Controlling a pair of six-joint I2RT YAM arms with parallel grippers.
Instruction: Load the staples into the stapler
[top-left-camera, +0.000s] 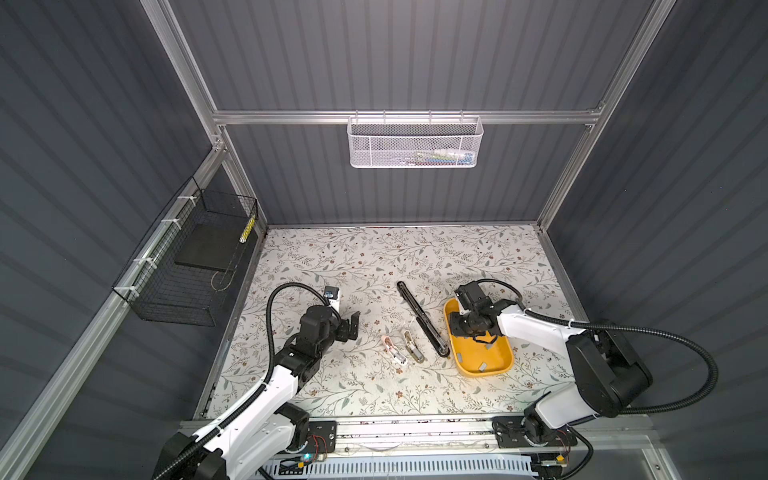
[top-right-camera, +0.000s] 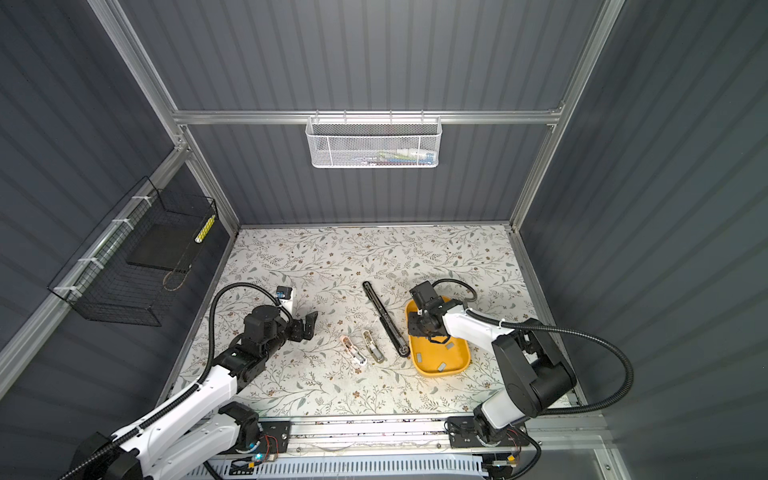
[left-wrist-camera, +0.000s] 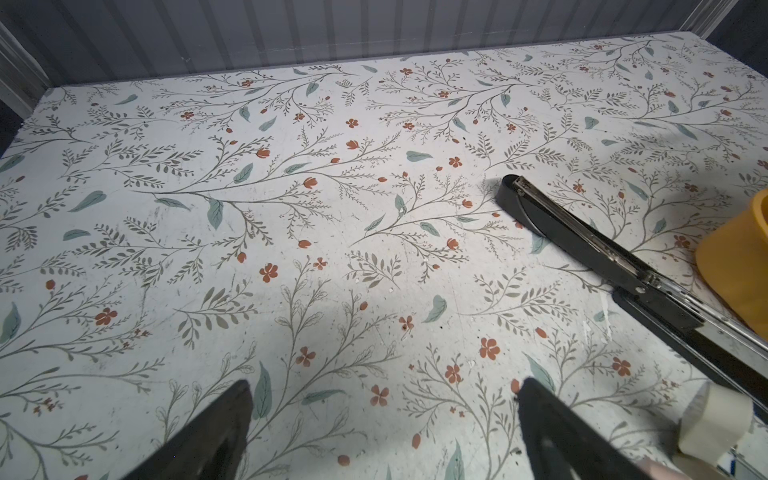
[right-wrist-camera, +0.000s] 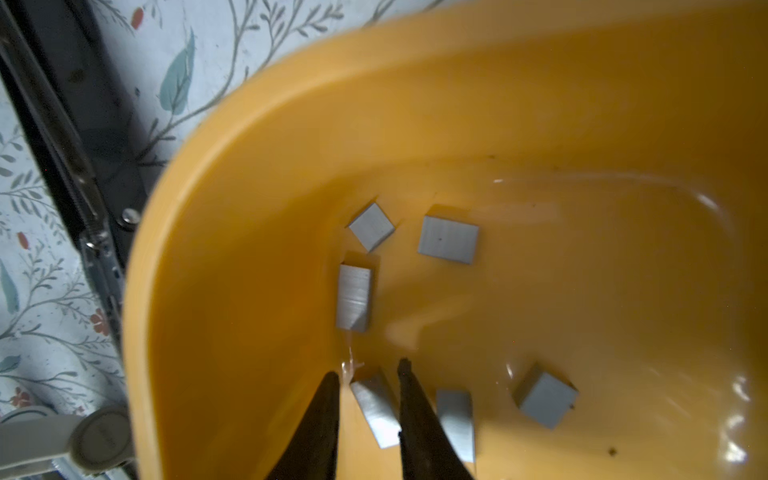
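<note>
Right tool (right-wrist-camera: 365, 368) is down inside the yellow tray (right-wrist-camera: 249, 208) with its jaws narrow. One of the staples (right-wrist-camera: 376, 411) lies between them, and I can't tell whether it is pinched or only straddled. The other grey strips lie loose on the tray floor.

On my other side, the left tool (left-wrist-camera: 384, 384) hangs wide open, holding nothing, over bare counter (top-left-camera: 374, 257). That counter is a pale, scuffed floral print, boxed in by dark grey ribbed walls on an aluminium frame.

Just beside the tray's left rim, the long black stapler (top-left-camera: 422, 318) lies opened flat on a diagonal. Two small staplers (top-left-camera: 402, 350) sit side by side between it and the left tool.

A white mesh basket (top-left-camera: 415, 143) hangs on the back wall and a black wire basket (top-left-camera: 187, 266) on the left wall. In both top views the right wrist covers the tray's far end.
</note>
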